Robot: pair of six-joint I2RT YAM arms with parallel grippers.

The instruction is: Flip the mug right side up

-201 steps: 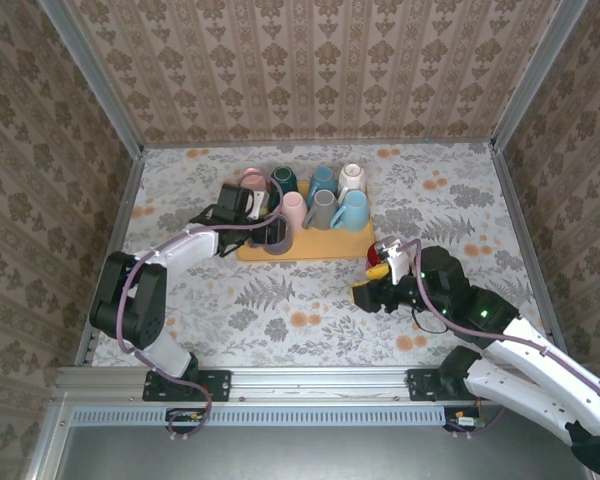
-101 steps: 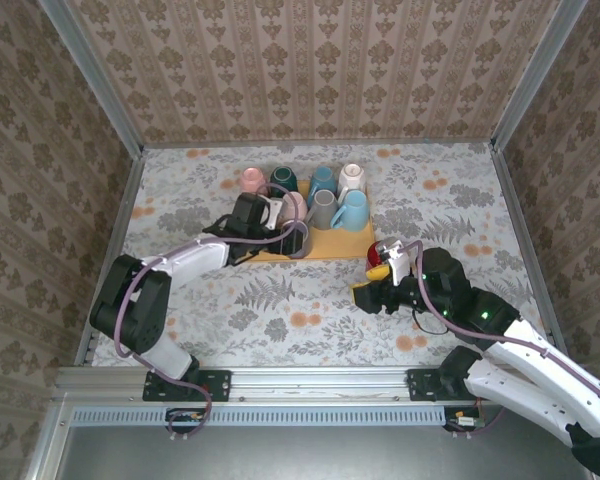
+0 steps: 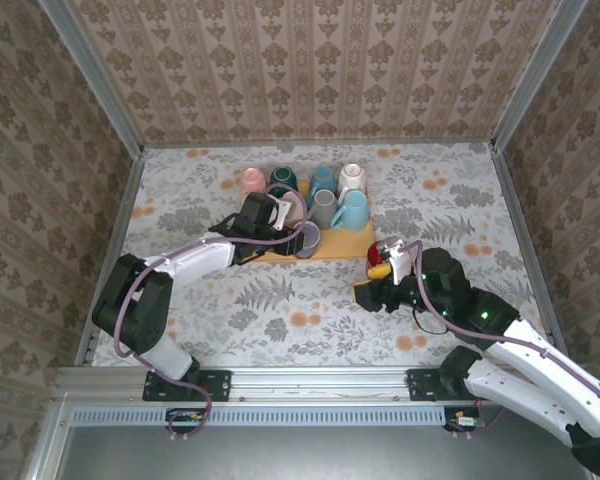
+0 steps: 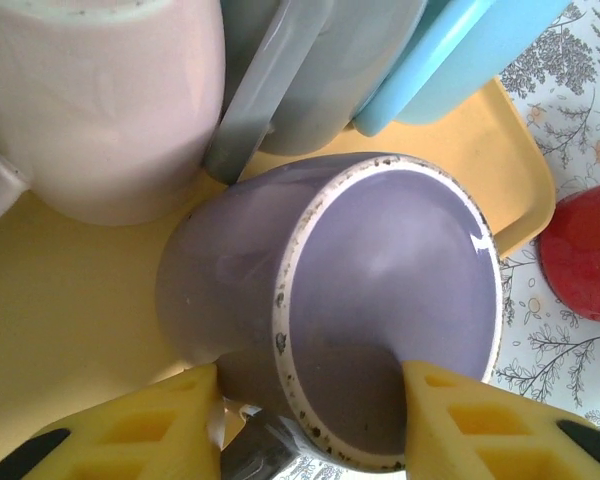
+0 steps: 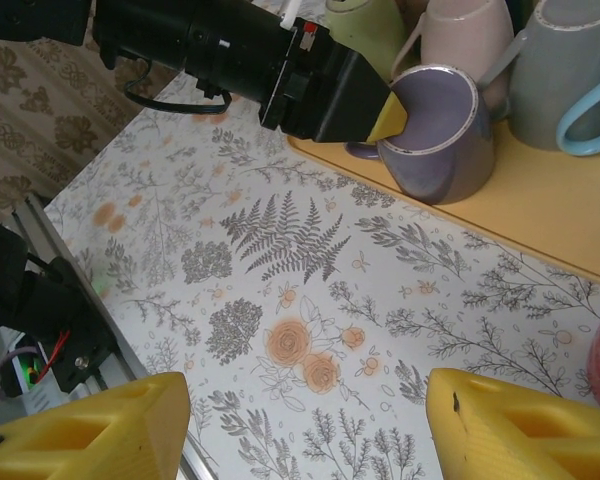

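A purple mug [image 3: 307,238] lies tilted on its side at the front edge of the yellow tray [image 3: 352,246], its opening turned toward the right. In the left wrist view the purple mug [image 4: 380,300] has one yellow finger inside it and the other against its outer wall. My left gripper [image 4: 310,420] is part open around that wall. The right wrist view shows the purple mug [image 5: 435,130] with the left gripper [image 5: 385,118] at its rim. My right gripper [image 5: 305,420] hangs open over the bare floral table, with nothing between its fingers.
Several other mugs stand upside down on the tray, among them a pink one [image 3: 292,208], a grey one [image 3: 323,208] and a light blue one [image 3: 352,210]. A red mug [image 3: 377,258] sits on the table beside my right gripper [image 3: 365,293]. Wallpapered walls enclose the table.
My left gripper has moved right along the tray's front and partly closed around the purple mug's wall. The mug has tipped over so that its opening now shows. The right arm has stayed still.
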